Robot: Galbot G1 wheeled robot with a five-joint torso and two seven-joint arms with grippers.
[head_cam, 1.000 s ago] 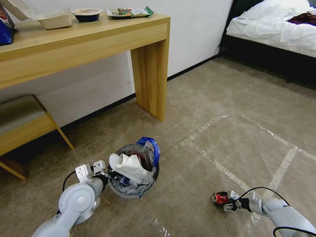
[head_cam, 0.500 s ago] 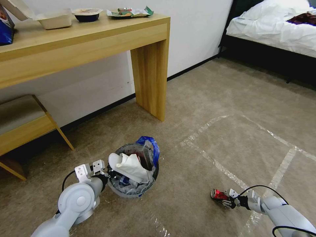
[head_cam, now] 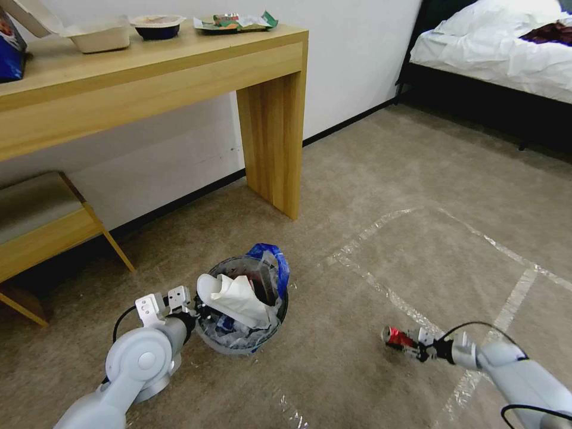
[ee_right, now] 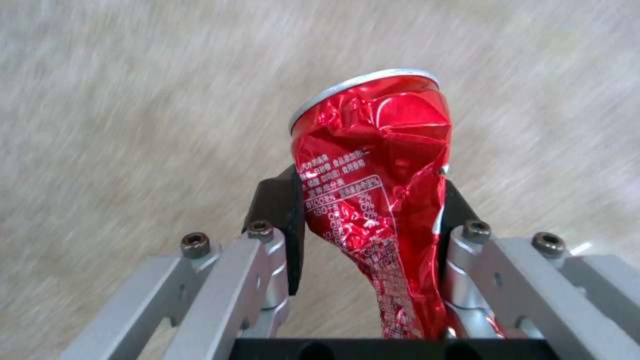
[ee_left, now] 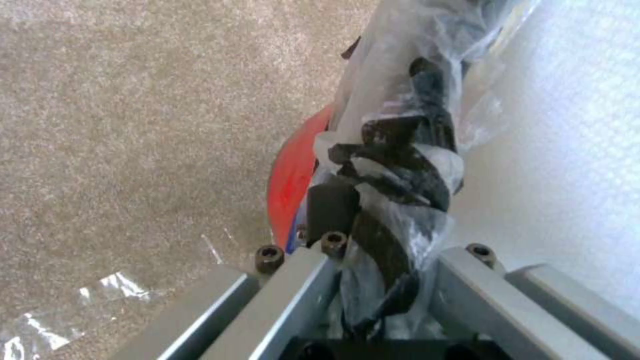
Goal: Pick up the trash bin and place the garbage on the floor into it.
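The trash bin [head_cam: 241,339], a small grey pail lined with a clear printed bag with blue handles, holds white tissues and wrappers. My left gripper [head_cam: 193,313] is shut on the bin's rim at its left side; the left wrist view has the bagged rim [ee_left: 390,170] pinched between the fingers [ee_left: 330,210], with a red patch [ee_left: 293,185] beside it. A crushed red drink can [head_cam: 398,338] is garbage held above the beige floor [head_cam: 417,250]. My right gripper [head_cam: 412,347] is shut on this can [ee_right: 373,165], the pads squeezing its dented middle.
A wooden desk [head_cam: 271,119] with food containers stands behind the bin, a low wooden bench [head_cam: 42,220] to the left. A bed [head_cam: 494,53] is at the far right. Pale tape lines [head_cam: 387,292] cross the carpet between bin and can.
The right gripper has lifted the red can off the carpet and drawn it slightly up and back. The bin and left gripper have barely shifted.
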